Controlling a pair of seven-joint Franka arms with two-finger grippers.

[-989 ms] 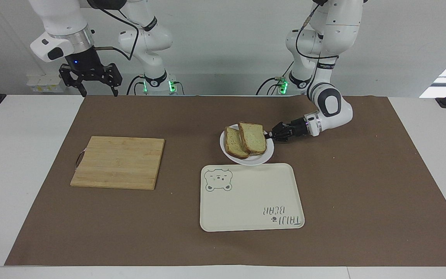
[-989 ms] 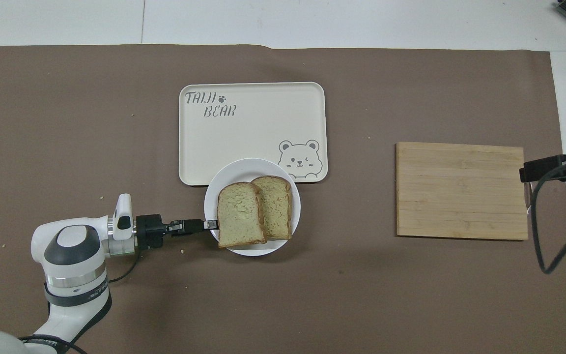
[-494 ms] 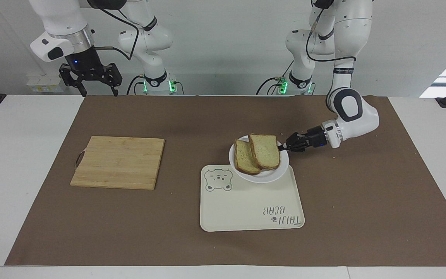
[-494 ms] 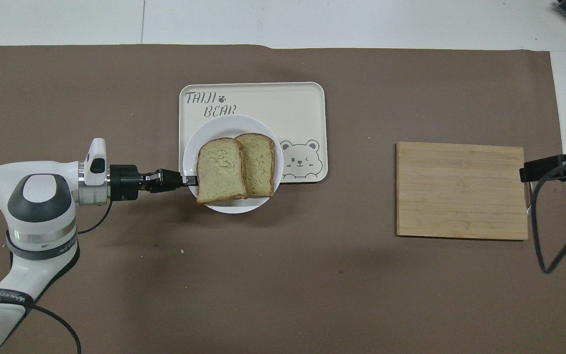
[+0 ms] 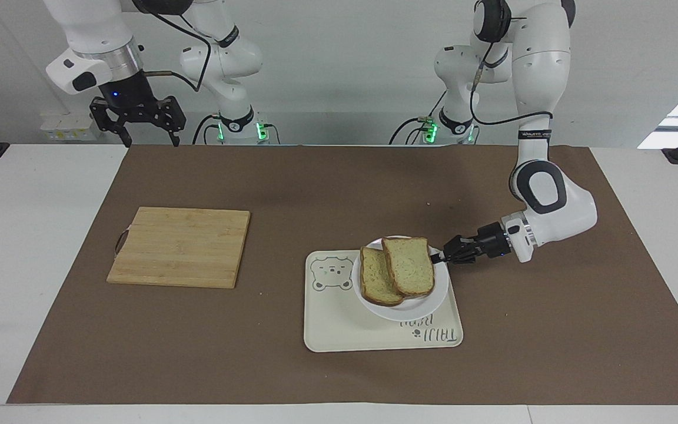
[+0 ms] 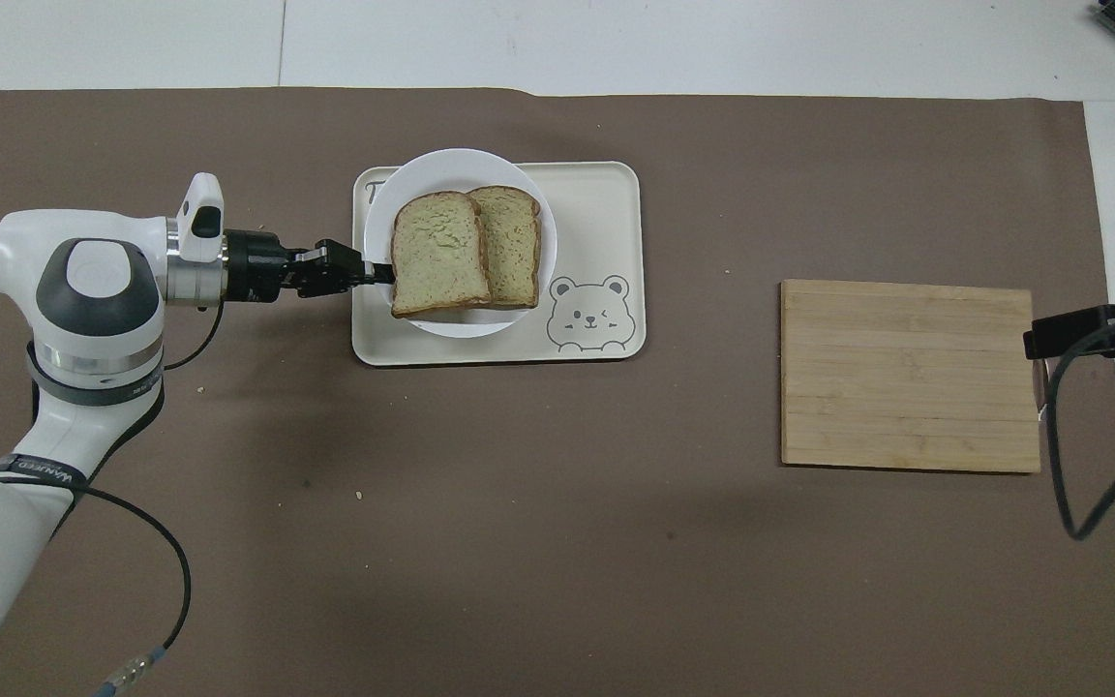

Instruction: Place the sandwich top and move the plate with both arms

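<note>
Left gripper (image 5: 440, 255) fingers clamped on plate (image 5: 427, 303) rim, lower centre of frame, carrying it over bear tray (image 5: 368, 335). Sandwich top (image 5: 408, 266) overlapping smaller slice (image 5: 376, 280). Right gripper (image 5: 139, 121) waiting upper left, fingers spread.

Left arm (image 5: 542, 194): white rounded shells, with a dark grey oval cap on the joint above the wrist.
Left wrist: silver ring, then a black block narrowing to the jaws.
Left gripper (image 5: 440, 255): black and slim; the jaws are pinched together.
Left cable: thin black lead hanging along the upper links, another trailing by the lower link in the overhead view.
Left marking: black band with small white lettering on the forearm.
Right arm (image 5: 89, 41): white shells and a broad silver collar above the jaws.
Right gripper (image 5: 139, 121): black, boxy linkwork with a small blue light above; jaws spread apart.
Right cable: black, looping from the collar.
Bases: green lights glowing at both.
</note>
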